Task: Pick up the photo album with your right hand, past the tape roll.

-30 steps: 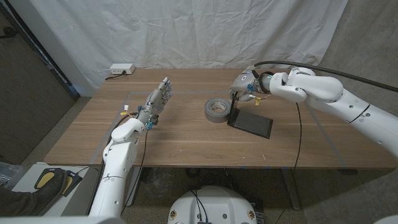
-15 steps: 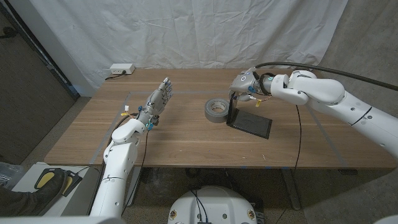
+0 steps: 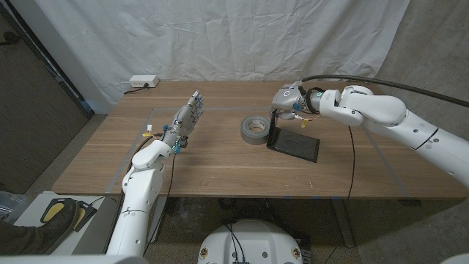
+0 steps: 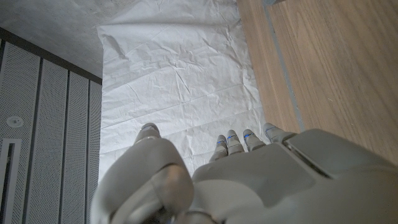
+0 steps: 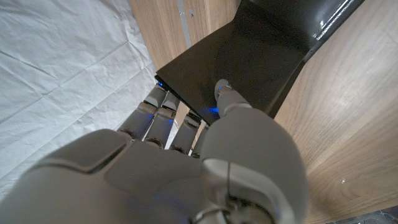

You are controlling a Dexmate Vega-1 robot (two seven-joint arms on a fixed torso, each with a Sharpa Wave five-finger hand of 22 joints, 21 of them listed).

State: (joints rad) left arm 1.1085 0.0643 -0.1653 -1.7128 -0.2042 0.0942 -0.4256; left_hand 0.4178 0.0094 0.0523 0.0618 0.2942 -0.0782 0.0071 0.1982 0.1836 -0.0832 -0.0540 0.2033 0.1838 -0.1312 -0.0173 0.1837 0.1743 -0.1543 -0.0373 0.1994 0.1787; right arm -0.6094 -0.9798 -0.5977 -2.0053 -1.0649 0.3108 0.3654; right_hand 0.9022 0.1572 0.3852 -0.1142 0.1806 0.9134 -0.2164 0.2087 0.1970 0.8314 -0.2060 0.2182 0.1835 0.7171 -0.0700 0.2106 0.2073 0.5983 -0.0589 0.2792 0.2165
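In the head view, right of centre, we had the right hand (image 3: 287, 99) closed on the photo album (image 3: 294, 144) — fingers behind its raised cover, thumb in front — so the cover stood up while the rest lay on the table (image 3: 220, 172). The grey tape roll (image 3: 255, 129) sat just left of it. Our left hand (image 3: 185, 119) stood open at centre-left, holding nothing, well apart.
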